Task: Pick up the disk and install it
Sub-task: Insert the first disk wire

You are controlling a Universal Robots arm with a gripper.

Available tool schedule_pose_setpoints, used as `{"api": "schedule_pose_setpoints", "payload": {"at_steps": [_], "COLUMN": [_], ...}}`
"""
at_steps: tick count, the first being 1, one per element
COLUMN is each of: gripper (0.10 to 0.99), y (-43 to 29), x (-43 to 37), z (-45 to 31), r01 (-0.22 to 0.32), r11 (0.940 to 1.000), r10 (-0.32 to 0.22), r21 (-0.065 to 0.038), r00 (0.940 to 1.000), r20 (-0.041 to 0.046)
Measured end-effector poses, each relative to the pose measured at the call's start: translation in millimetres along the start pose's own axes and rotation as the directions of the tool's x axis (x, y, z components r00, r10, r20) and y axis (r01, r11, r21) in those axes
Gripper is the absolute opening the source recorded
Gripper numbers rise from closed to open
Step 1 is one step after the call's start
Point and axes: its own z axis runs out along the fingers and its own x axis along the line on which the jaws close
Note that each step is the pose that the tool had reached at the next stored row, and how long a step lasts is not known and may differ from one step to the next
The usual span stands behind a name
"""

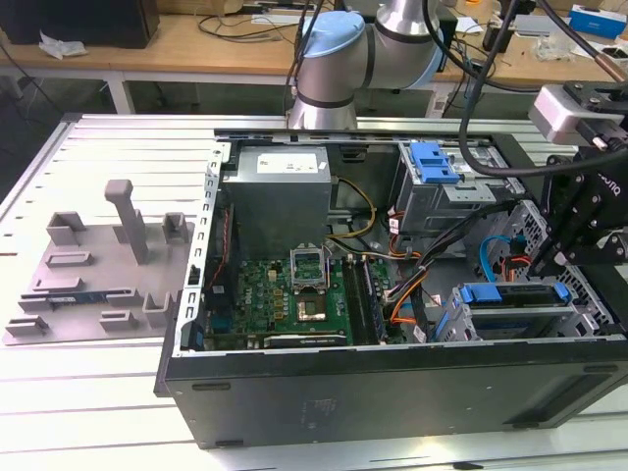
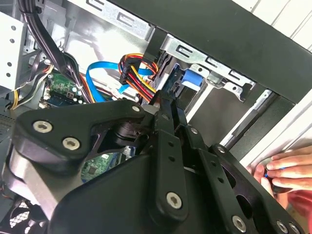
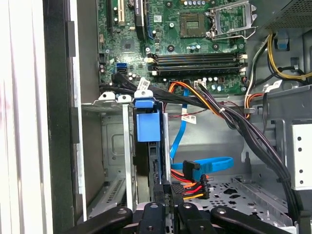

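- The disk point(image 1: 510, 294) stands on edge in the drive cage point(image 1: 444, 326), on the exterior view's right of the motherboard point(image 1: 294, 289). Its blue bracket faces up, likely so that it can ride the cage's rails.
- The gripper point(image 1: 543, 263) reaches the disk's end farthest from the motherboard. Its fingers are drawn close together, slim enough to fit inside the cage; whether they pinch the bracket is unclear.
- Loose cables point(image 1: 402, 306) lie between the motherboard and the cage, off the disk's path.
- A person's hand point(image 2: 285, 170) is beyond the case's outer rim, well apart from the motherboard.
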Motion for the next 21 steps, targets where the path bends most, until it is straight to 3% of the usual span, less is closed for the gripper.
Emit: {"api": "schedule_pose_setpoints", "payload": {"at_steps": [9,13,17,21], "gripper": [0.169,0.169,0.169,0.169], "y": [-0.1,0.0,1.7,2.0], "x": [0.0,0.0,0.1,0.1], "z": [0.5,1.8,2.7,2.6], "r01": [0.01,0.026,0.032,0.032], "r11": [0.9999,0.9996,0.9993,0.9992], "r10": [-0.01,-0.026,-0.032,-0.032], "r21": [0.001,0.007,0.021,0.022], "r00": [0.9999,0.9997,0.9995,0.9995], "r20": [-0.0029,-0.0035,-0.0032,-0.0034]}}
